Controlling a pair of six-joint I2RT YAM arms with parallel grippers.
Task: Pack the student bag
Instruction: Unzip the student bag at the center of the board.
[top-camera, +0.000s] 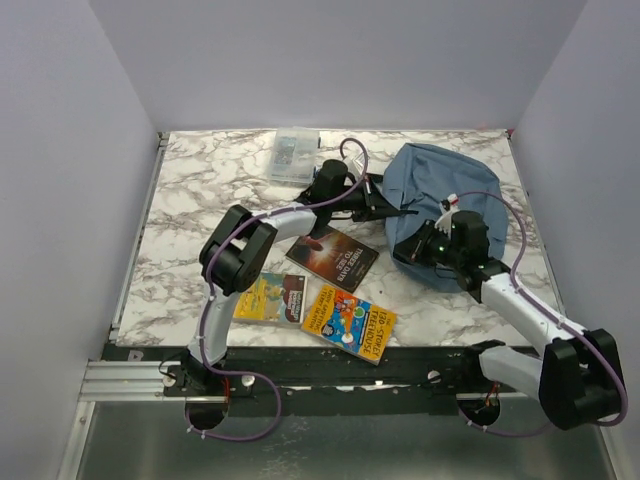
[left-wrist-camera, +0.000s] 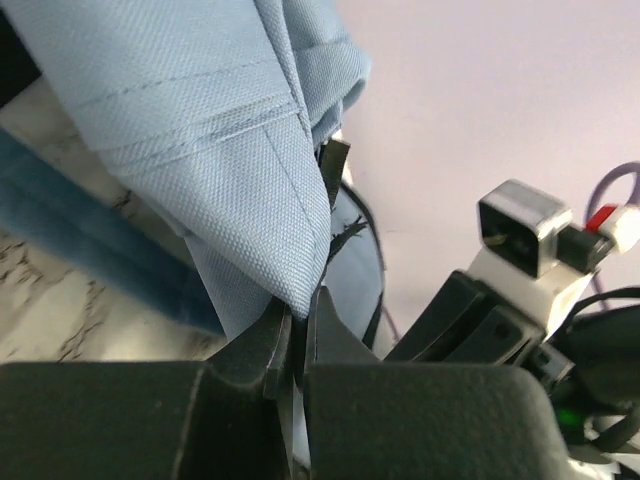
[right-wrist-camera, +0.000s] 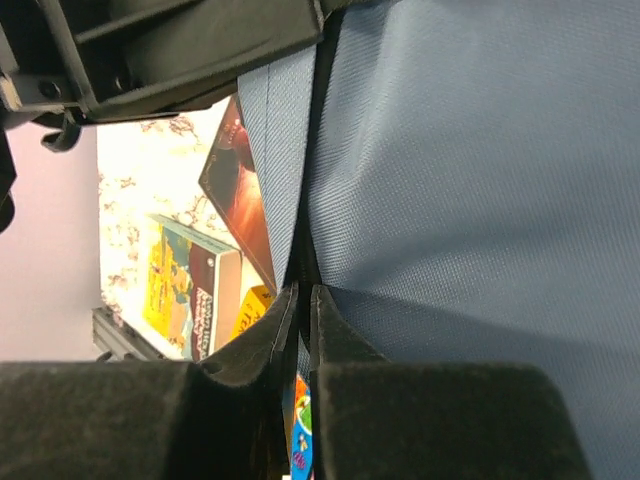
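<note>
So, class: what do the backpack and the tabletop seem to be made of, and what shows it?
The backpack: woven cloth, matte dusty blue; the weave, stitched seams and soft folds show. The tabletop: smooth white surface with grey veining, marble-look; real stone or printed laminate, cannot tell.

Seen from above, the left claw's (top-camera: 388, 208) tips are lost against the bag's (top-camera: 440, 178) edge, and the right claw's (top-camera: 408, 247) fingers show against the bag, left of its own wrist. Above the left claw, the bag runs off the wrist picture's top and left edges. Left of the right claw, the bag covers part of a dark book (right-wrist-camera: 240, 195). The contents of the box (top-camera: 293, 157) beyond the left claw are too small to tell.
</note>
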